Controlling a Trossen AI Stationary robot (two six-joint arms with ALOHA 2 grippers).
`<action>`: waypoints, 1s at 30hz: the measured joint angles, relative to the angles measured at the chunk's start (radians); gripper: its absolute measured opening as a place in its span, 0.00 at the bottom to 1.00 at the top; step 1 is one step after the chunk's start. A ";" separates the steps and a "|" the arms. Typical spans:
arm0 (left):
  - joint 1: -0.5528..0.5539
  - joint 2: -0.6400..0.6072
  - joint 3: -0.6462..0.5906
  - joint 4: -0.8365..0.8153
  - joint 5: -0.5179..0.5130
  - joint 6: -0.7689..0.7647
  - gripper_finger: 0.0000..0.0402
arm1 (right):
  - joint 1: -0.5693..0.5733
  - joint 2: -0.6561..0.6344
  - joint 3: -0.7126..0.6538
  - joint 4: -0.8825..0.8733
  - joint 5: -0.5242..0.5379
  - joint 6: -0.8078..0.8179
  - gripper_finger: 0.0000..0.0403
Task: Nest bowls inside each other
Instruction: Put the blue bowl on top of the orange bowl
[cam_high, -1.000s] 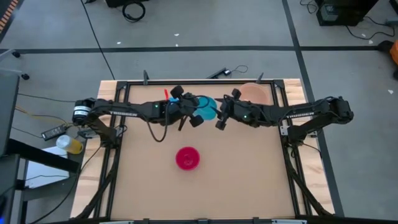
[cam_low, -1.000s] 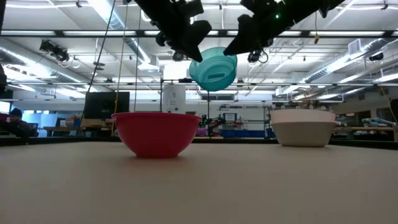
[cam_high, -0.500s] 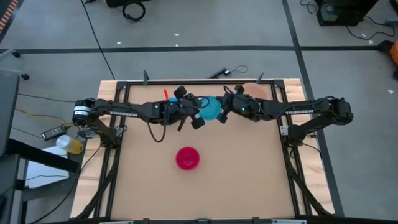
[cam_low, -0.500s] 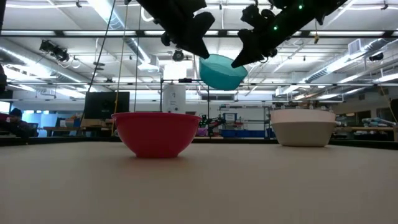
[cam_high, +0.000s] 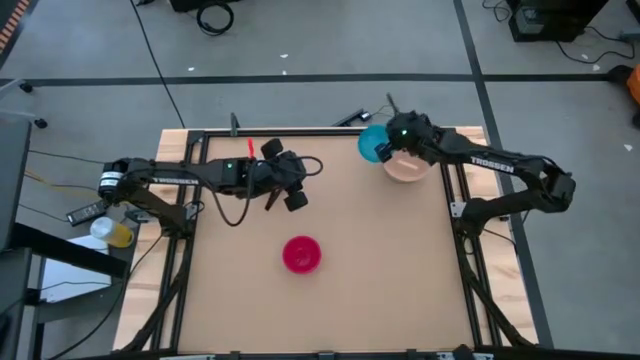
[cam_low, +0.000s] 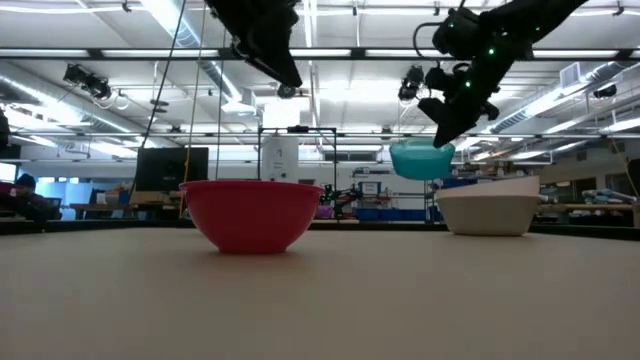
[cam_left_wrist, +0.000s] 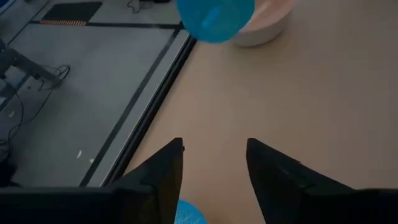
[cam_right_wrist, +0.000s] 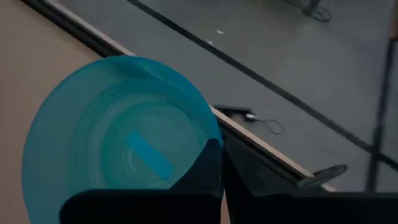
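Observation:
My right gripper (cam_right_wrist: 222, 158) is shut on a teal bowl (cam_right_wrist: 118, 124) that it carries in the air at the table's far right, beside a peach-orange bowl (cam_high: 410, 166). That bowl rests by its base on the table and looks pale in the low view (cam_low: 488, 205). A magenta-red bowl (cam_high: 302, 254) rests upright mid-table. My left gripper (cam_left_wrist: 214, 163) hangs open with nothing between its fingers above the far middle of the table (cam_high: 285, 197), pointing at the teal bowl (cam_left_wrist: 214, 18). My right gripper pinches the teal bowl's wall at the rim (cam_right_wrist: 202, 146), one finger inside the bowl and one outside. The fingers slant down from above (cam_low: 440, 135). The bowl (cam_low: 422, 160) hangs below them, mouth up, clear of the table and by the peach-orange bowl's left rim.
A dark metal frame (cam_high: 300, 131) runs round the table's edges, close behind the carried bowl. Bare tabletop lies near and to the right of the magenta-red bowl.
The teal bowl has passed from my left gripper to my right. The right gripper shut on it, the left opened and drew back toward the table's left. The right then swung toward the far right corner, and the bowl turned from tipped on its side to mouth up.

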 joint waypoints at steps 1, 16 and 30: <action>0.000 0.000 0.000 -0.014 -0.001 -0.002 0.45 | -0.019 -0.016 0.000 0.001 -0.021 0.000 0.02; 0.000 0.000 0.000 -0.079 -0.003 -0.027 0.45 | -0.205 -0.108 -0.128 -0.216 -0.160 0.095 0.02; 0.023 0.090 -0.085 -0.024 0.173 -0.019 0.45 | -0.239 -0.127 -0.213 -0.127 -0.141 0.118 0.38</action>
